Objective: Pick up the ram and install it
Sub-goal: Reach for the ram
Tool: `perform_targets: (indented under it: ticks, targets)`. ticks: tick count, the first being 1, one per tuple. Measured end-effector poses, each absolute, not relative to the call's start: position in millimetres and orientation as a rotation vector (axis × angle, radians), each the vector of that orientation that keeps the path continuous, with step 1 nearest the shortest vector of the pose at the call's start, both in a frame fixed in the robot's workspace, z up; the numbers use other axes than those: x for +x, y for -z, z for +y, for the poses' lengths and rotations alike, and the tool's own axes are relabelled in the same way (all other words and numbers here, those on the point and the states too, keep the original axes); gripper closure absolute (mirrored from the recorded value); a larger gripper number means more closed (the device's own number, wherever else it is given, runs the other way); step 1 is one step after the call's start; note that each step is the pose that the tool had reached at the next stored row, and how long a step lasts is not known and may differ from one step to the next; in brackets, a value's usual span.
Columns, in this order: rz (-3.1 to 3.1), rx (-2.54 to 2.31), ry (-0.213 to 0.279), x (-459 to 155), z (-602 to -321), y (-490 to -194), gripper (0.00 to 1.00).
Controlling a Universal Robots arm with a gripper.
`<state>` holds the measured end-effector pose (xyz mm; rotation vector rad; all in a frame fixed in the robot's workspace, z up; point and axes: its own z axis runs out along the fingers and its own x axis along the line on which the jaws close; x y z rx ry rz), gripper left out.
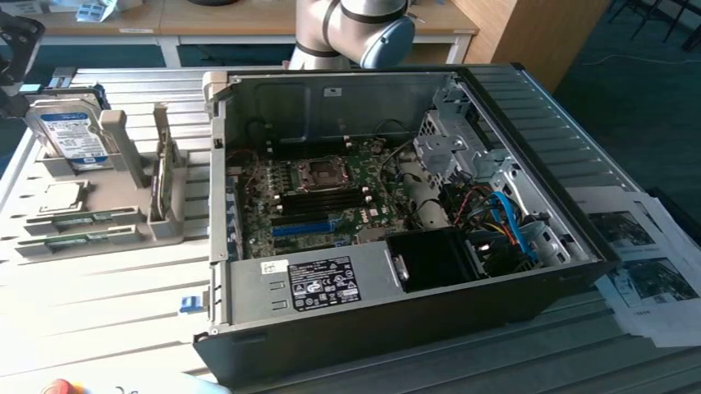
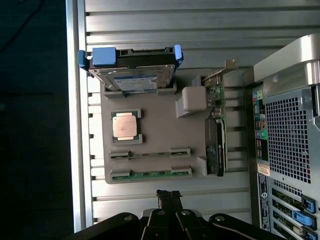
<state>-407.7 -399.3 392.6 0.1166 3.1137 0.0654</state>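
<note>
Two ram sticks, thin green boards, lie in the slots of a grey holder tray [image 1: 110,201]: one ram stick [image 2: 150,174] at the tray's end and a second [image 2: 150,154] beside it, seen in the exterior view as ram [image 1: 77,240] and ram [image 1: 79,219]. My gripper [image 2: 168,194] hangs high above the table just past that end of the tray. Its fingers are pressed together, shut on nothing. The open computer case [image 1: 383,205] shows its motherboard with dark memory slots [image 1: 320,197].
The tray also holds a hard drive [image 1: 68,131], a processor chip [image 1: 61,194] and an upright expansion card [image 1: 162,176]. The arm's base [image 1: 350,33] stands behind the case. Papers [image 1: 646,263] lie at the exterior view's right on the slatted table.
</note>
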Motion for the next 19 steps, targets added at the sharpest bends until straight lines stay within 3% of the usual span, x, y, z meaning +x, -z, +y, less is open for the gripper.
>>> perform_targets:
  ticks: [19]
  targets:
    - [3.114, 0.117, -0.066, -416.9, -398.3, -392.4, 0.9]
